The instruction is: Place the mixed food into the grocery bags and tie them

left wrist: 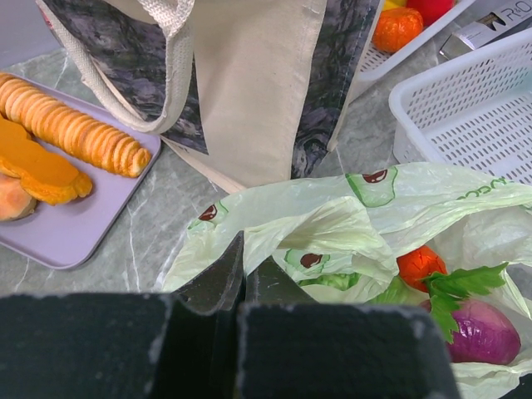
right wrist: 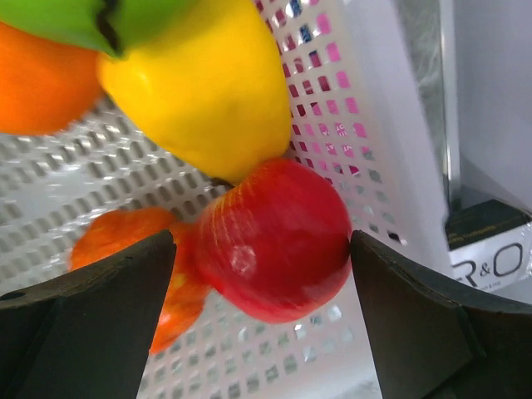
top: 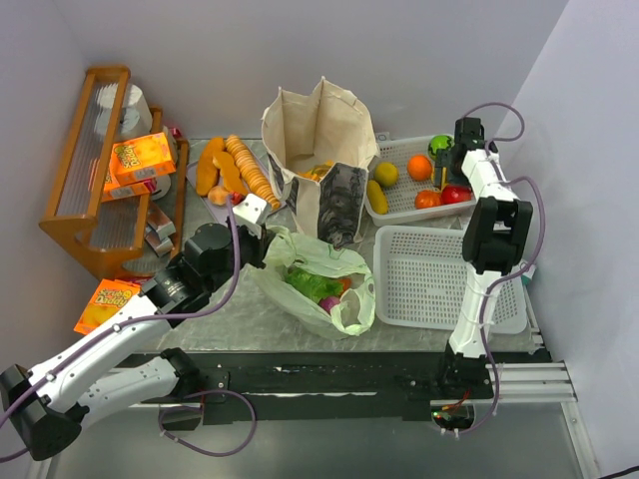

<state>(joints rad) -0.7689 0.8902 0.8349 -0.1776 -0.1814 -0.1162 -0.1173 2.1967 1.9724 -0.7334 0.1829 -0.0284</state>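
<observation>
At 10 o'clock on the grey marbled bench [top: 250, 319], a slatted wooden rack [top: 85, 180] carries orange boxes [top: 140, 160]. Their print is too small to read. At 11 o'clock a smooth lilac tray [left wrist: 75, 233] holds ridged golden bread loaves [left wrist: 75, 129].

The left end effector [left wrist: 243, 278] has its fingers pressed together at the 9 o'clock rim of the pale-green plastic bag [left wrist: 349, 216]. I cannot tell whether any film is caught between them. The bag lies at the bench's centre, thin, crinkled and translucent. It is printed with cartoon avocado halves and faint green lettering that cannot be read. In its open mouth lie a leafy green [left wrist: 461, 287], an orange-red piece [left wrist: 420, 264] and a glossy purple bulb [left wrist: 482, 332].

At 12 o'clock from the bag, touching it, stands the canvas tote [top: 319, 130]. It is coarse beige weave with black-and-white marbled side panels, and its mouth gapes open.

At 3 o'clock from the bag sits the near basket [top: 439, 289], of white plastic mesh. The far basket [top: 399, 205], of the same mesh, sits at 2 o'clock and holds round fruit. The right end effector [right wrist: 262, 249] hangs over the far basket's 3 o'clock end. Its fingers are spread to either side of a smooth red fruit [right wrist: 274, 241], with one tip just at the skin. A waxy yellow fruit [right wrist: 199, 91] touches the red one at 11 o'clock. Beside the basket wall a label [right wrist: 490, 266] reads "RO".
</observation>
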